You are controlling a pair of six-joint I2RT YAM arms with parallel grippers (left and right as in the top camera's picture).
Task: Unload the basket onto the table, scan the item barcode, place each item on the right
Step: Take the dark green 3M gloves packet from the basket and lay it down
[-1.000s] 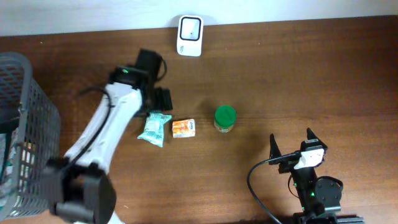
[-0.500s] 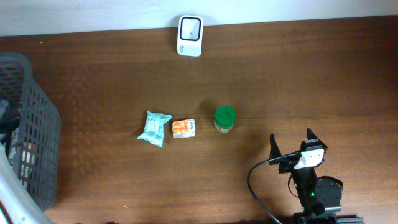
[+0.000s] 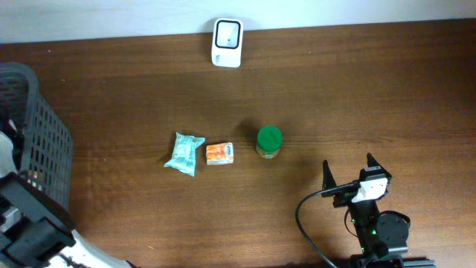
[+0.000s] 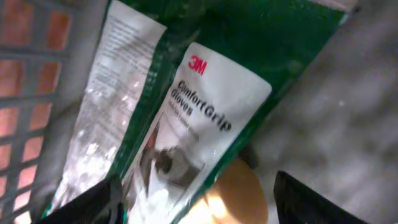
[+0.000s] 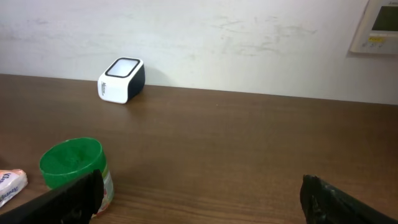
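Now poised over the 3M ComfortGrip gloves pack [image 4: 211,106] inside the grey mesh basket [image 3: 44,126], left gripper [image 4: 199,202] wide apart, empty; right gripper [image 5: 199,196] likewise agape, idle. Risks pinching loose slippery film or snagging the basket wall.

The brown wooden table [image 3: 372,89] carries a white scanner [image 3: 227,33], teal packet [image 3: 184,153], orange packet [image 3: 219,153], green-lidded jar [image 3: 269,141] and grey basket [image 3: 44,141].

Pouch [image 3: 184,153] left of packet [image 3: 219,153], jar [image 3: 269,141] right, scanner [image 3: 227,33] behind.
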